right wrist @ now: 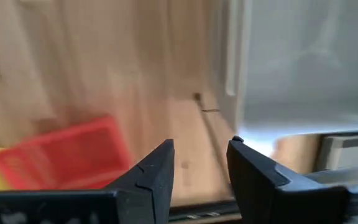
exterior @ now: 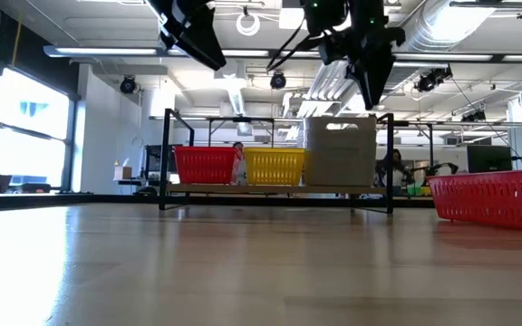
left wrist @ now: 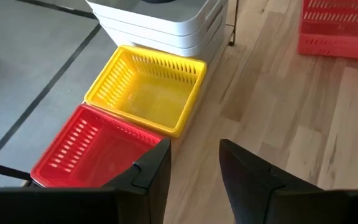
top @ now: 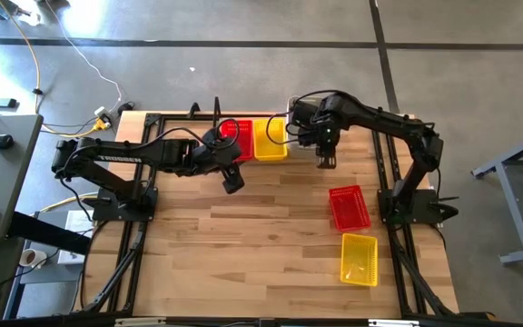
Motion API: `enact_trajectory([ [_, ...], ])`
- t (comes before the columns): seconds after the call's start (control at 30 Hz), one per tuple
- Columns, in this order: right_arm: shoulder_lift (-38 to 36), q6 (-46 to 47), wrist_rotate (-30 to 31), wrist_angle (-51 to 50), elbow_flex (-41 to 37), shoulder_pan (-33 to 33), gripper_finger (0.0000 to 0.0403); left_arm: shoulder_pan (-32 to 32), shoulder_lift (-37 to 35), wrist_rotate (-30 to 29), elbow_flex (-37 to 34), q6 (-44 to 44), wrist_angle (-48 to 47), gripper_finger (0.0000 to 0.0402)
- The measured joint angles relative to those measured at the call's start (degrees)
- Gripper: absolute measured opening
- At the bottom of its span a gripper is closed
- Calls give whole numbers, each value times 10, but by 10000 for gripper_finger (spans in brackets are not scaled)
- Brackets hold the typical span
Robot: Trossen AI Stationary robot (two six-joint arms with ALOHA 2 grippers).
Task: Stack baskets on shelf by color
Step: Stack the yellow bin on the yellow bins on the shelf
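1. Appears to be a pause between two placements: on the shelf [exterior: 164, 163] at the far side of the table [top: 243, 254], finds a red pile [exterior: 205, 165], a yellow pile [exterior: 275, 166] and a taller grey-white stack [exterior: 341, 152], side by side in this order.
2. Judging from the left wrist view, counts three layers in the grey-white stack, so probably complete; cannot tell for sure how many lie in the red and yellow piles.
3. Leaves two baskets to place: a loose red basket [top: 349, 207] and a loose yellow basket [top: 359, 258], both on the table near the base of the right arm, the yellow one nearer to the front edge.
4. Calls next, most likely, for going down to the rim of the loose red basket, pinching one wall, lifting it and nesting it straight into the red pile without catching the yellow neighbour.
5. Shows the right gripper [top: 325, 162] raised in front of the grey-white stack, between shelf and loose red basket, with fingers spread and nothing between them.
6. Shows the left gripper [top: 232, 179] hovering just in front of the red and yellow piles, tilted down toward them, also spread apart and empty.
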Motion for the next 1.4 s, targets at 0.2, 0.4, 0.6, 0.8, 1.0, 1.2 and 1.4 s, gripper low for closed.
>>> enact_trajectory([
  [0.2, -16, 34, -24, -19, -2, 29, 133, 0, 0, 54, 0, 0, 0, 126],
  [0.4, -47, 80, -47, -12, -2, 70, 133, -1, 0, 90, 0, -2, 0, 126],
  [0.6, -62, 158, -47, -11, -2, 119, 133, -1, 0, 130, 0, 4, 0, 126],
  [0.8, -62, 241, -27, -16, -2, 188, 133, -12, 0, 145, 0, 9, -31, 126],
  [1.0, -62, 336, 20, -17, -2, 267, 133, -45, 0, 145, 0, 0, -74, 126],
  [1.2, -62, 428, 48, -17, -2, 341, 133, -92, 0, 146, 0, -16, -92, 126],
  [1.4, -62, 508, 63, -18, -2, 411, 133, -140, 0, 146, 0, -31, -95, 126],
])
